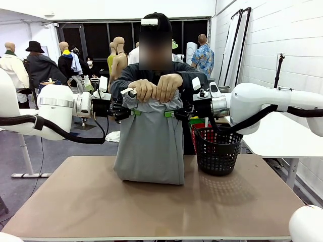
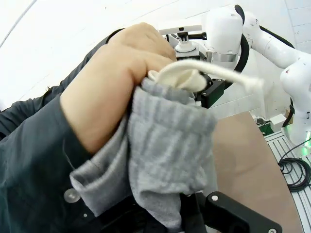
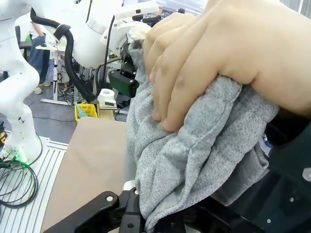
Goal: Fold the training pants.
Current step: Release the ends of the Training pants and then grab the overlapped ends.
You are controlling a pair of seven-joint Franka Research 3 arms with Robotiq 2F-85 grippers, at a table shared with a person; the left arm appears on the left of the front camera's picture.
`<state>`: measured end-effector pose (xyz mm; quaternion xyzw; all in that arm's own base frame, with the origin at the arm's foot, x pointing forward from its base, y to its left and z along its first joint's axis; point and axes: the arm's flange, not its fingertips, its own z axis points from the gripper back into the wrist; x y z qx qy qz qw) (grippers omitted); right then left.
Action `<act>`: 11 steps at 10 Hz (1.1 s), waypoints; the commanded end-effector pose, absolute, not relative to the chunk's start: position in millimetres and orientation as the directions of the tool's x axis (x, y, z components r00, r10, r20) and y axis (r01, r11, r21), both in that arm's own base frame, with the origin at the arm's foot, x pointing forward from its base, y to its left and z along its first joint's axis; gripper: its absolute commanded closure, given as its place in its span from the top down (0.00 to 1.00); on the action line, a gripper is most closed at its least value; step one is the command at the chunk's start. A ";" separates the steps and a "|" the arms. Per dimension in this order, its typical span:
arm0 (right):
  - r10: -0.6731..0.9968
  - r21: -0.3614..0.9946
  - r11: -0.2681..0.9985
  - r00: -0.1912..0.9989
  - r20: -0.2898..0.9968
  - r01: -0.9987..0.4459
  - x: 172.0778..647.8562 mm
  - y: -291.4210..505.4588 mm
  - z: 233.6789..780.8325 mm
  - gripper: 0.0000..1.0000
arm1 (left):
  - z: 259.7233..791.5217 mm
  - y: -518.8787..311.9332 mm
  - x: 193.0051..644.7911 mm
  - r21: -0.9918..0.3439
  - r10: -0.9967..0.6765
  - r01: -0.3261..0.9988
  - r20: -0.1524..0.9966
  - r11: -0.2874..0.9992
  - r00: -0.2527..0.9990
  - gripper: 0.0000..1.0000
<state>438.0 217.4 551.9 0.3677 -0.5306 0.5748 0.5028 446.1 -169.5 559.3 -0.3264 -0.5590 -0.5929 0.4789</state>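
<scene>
- While the tan table (image 1: 151, 206) is lying bare nearest the camera, the training pants (image 1: 151, 146) are hanging upright over its far half, their lower fold touching the tabletop.
- Just right of the pants, a black mesh basket (image 1: 218, 150) is standing on the table.
- At the cloth's upper left edge, the left gripper (image 1: 135, 112) is pinching the grey jersey, jaws closed tight on it, its arm reaching in level from the left.
- Opposite, the right gripper (image 1: 169, 114) is clamping the upper right edge the same way, jaws fully closed on fabric, arm coming in horizontally.
- Between and just above both grippers, the person's hands (image 1: 169, 86) are bunching the waistband, fists side by side.
</scene>
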 end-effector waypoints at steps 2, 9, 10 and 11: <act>0.190 -0.239 0.068 -0.223 0.956 -0.969 435.1 220.6 555.8 0.00 | 558.8 -169.7 443.1 0.365 -0.181 0.926 0.921 0.096 -0.344 0.00; 0.190 -0.239 0.068 -0.223 0.956 -0.969 435.1 220.6 555.8 0.00 | 558.8 -169.7 443.1 0.365 -0.181 0.926 0.921 0.096 -0.344 0.00; 0.190 -0.239 0.068 -0.223 0.956 -0.969 435.1 220.6 555.8 0.00 | 558.8 -169.7 443.1 0.365 -0.181 0.926 0.921 0.096 -0.344 0.00; 0.190 -0.239 0.068 -0.223 0.956 -0.969 435.1 220.6 555.8 0.00 | 558.8 -169.7 443.1 0.365 -0.181 0.926 0.921 0.096 -0.344 0.00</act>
